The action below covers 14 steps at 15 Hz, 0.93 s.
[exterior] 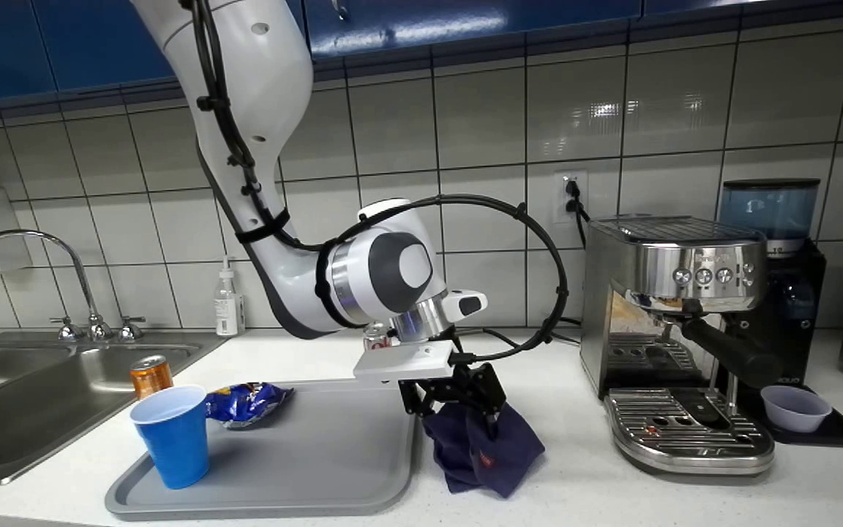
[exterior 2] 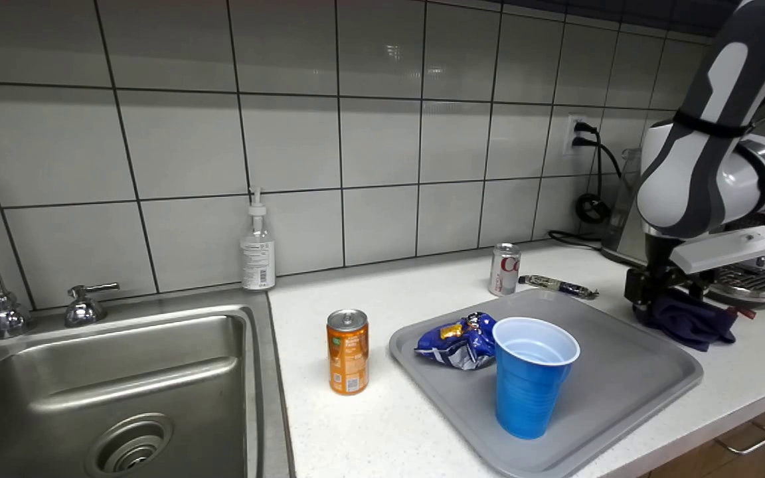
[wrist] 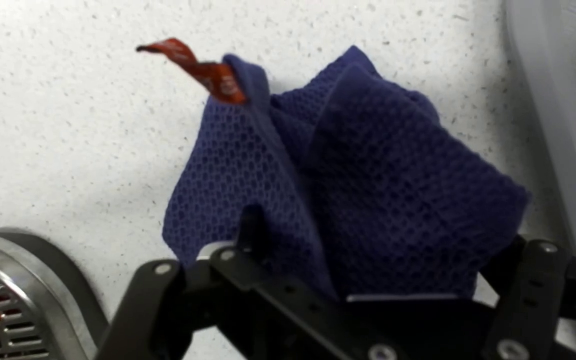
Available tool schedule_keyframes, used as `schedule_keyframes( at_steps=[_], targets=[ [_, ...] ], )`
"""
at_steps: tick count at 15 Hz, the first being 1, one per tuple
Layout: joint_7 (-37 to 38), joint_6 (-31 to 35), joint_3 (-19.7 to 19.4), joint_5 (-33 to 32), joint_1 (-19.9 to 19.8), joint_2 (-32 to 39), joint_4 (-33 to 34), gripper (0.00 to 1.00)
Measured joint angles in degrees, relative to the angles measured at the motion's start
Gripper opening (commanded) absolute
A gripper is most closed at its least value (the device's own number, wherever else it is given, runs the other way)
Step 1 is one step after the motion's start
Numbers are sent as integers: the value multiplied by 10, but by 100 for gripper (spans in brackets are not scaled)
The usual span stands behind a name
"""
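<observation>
Gripper (exterior: 454, 419) sits low at cloth (wrist: 398, 200), jaws spread wide, nothing held; in wrist view one finger (wrist: 254, 230) is over the cloth, other one by its tray-side edge, contact unclear. Cloth = purple, waffle weave, bunched, on table (exterior 2: 369, 431) just beside tray (exterior: 319, 461), not on it. Prob. v. light, soft, limp, grippy weave, no breakage risk; best hold = raised mid fold, deep enough for a few layers, not the thin red tag (wrist: 217, 80). Espresso machine (exterior: 685, 252) on cloth's other side, apart. On tray: upright blue cup (exterior 2: 530, 392), crumpled blue packet (exterior 2: 459, 344). Further out: orange can (exterior 2: 348, 355) & silver can (exterior 2: 501, 271) on table, w/ long patterned wrapper (exterior 2: 557, 286) by the latter, pump btl. (exterior 2: 258, 255) nr. sink (exterior 2: 266, 378).
</observation>
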Motion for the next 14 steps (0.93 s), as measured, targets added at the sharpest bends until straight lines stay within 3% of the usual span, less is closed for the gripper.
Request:
schedule_keyframes(
  at_steps=[1,11,14],
  targets=[
    [0,0,0,0,0,1,1,81],
    [0,4,0,0,3,2,2,5],
    [0,5,0,0,3,2,2,4]
  ],
)
